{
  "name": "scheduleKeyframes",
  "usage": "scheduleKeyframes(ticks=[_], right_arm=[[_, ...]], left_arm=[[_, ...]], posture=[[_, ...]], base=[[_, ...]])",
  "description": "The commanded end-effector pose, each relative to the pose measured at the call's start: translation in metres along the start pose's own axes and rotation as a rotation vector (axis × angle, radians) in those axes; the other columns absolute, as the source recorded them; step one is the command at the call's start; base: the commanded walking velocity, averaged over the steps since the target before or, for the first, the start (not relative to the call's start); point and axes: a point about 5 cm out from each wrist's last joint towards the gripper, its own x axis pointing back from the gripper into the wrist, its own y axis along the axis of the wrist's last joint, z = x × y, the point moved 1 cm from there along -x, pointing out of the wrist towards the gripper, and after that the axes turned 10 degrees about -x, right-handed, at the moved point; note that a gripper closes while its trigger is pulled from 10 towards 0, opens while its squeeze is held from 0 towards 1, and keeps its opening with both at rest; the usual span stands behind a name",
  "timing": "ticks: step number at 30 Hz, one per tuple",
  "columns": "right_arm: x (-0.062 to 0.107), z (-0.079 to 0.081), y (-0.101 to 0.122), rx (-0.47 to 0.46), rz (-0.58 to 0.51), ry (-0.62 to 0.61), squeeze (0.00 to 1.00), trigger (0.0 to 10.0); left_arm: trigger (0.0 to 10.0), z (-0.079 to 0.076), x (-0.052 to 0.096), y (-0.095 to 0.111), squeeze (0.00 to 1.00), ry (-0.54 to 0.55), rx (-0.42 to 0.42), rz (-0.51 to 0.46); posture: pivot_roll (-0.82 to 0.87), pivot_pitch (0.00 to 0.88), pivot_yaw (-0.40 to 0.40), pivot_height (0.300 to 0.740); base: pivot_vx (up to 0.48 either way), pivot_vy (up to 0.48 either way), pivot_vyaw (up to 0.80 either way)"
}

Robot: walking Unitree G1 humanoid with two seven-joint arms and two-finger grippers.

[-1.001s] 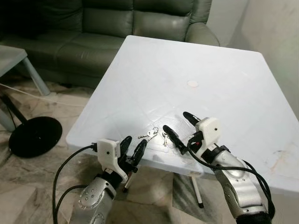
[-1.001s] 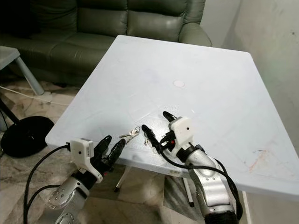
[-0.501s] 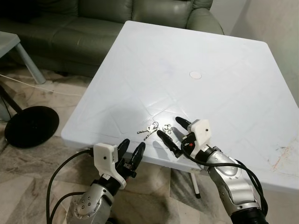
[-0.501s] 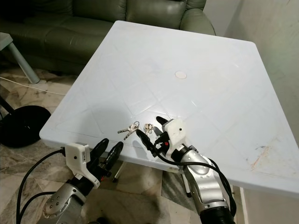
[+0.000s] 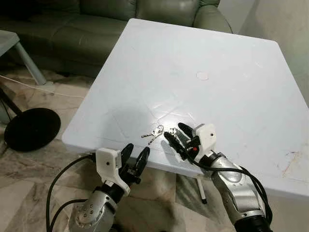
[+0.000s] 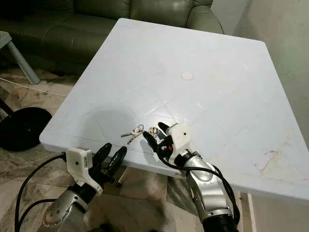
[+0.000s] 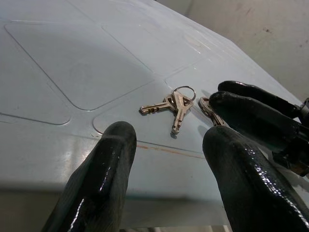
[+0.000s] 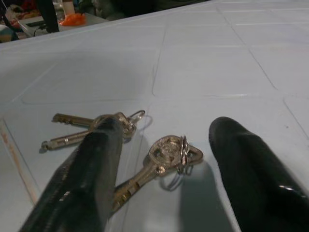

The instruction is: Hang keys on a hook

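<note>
Keys [image 7: 175,105] lie on the white table [image 7: 72,72] beyond the left claw's [image 7: 164,159] spread fingers.

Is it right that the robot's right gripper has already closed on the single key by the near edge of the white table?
Not quite. The right gripper is open: its fingers straddle the single key, which lies loose on the white table, as the right wrist view shows. The rest holds: the key is near the table's near edge.

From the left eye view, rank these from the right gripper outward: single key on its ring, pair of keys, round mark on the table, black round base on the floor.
From the right gripper:
1. Single key, between its open fingers.
2. Pair of keys, just to its left.
3. Round mark, farther up the table.
4. Black round base, on the floor far left.
</note>
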Motion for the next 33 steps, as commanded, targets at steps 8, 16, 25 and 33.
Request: scheduleKeyframes(ticks=[8,16,25,33], right_arm=[[0.0021,-0.0080,-0.0009,0.011,0.007,-0.041,0.00,1.2],[0.0020,-0.0087,-0.0013,0.014,0.020,-0.040,0.00,8.4],[0.0029,-0.0100,-0.0025,0.026,0.021,-0.043,0.00,10.0],[0.0047,-0.0120,0.0012,0.030,-0.007,-0.045,0.00,0.0]], left_arm=[[10.0,-0.0016,0.0028,-0.0030,0.00,0.004,0.008,0.026],[10.0,-0.0015,0.0023,-0.0024,0.00,0.005,0.009,0.024],[10.0,-0.0011,0.0028,-0.0019,0.00,0.006,0.008,0.024],[10.0,-0.0012,0.0018,-0.0008,0.00,0.005,0.008,0.022]], posture=[[0.14,0.248,-0.091,0.740],[0.14,0.250,-0.093,0.740],[0.14,0.251,-0.092,0.740],[0.14,0.251,-0.092,0.740]], base=[[0.000,0.000,0.00],[0.000,0.000,0.00],[0.000,0.000,0.00],[0.000,0.000,0.00]])
